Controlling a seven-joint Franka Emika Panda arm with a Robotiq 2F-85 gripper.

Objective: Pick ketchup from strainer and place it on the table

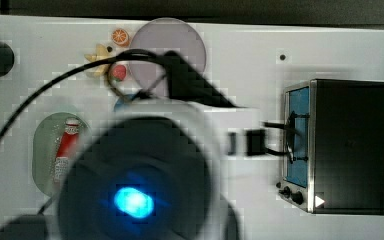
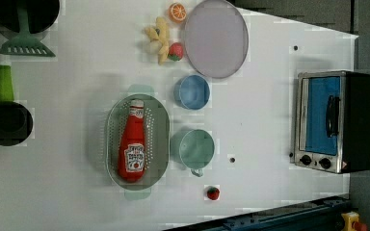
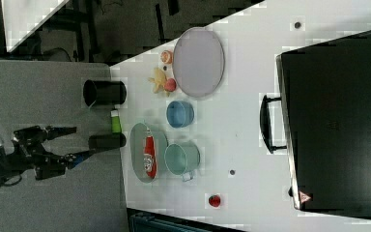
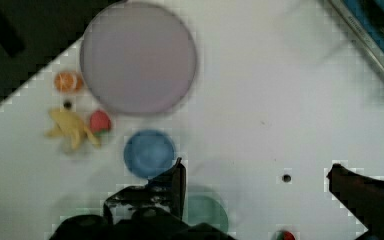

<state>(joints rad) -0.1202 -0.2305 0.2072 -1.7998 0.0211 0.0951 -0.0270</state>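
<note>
The red ketchup (image 2: 132,147) bottle lies flat in the pale green oval strainer (image 2: 161,139), white cap toward the left view's top. Both sit on the white table (image 2: 77,72). In the top view the ketchup (image 1: 65,147) and strainer (image 1: 42,145) lie at the left, partly behind the blurred arm. In the right view my gripper (image 3: 81,141) hangs left of the strainer (image 3: 136,145) and ketchup (image 3: 149,155), apart from both. The wrist view shows the gripper (image 4: 257,175) open, its fingers (image 4: 175,180) wide apart with nothing between them.
A blue cup (image 2: 192,91) and a green cup (image 2: 196,148) stand right beside the strainer. A grey-lilac plate (image 2: 216,38), banana (image 2: 158,41), orange slice (image 2: 177,12) and strawberries (image 2: 213,193) lie around. A toaster oven (image 2: 335,120) stands at the left view's right; black pots (image 2: 7,122) at its left.
</note>
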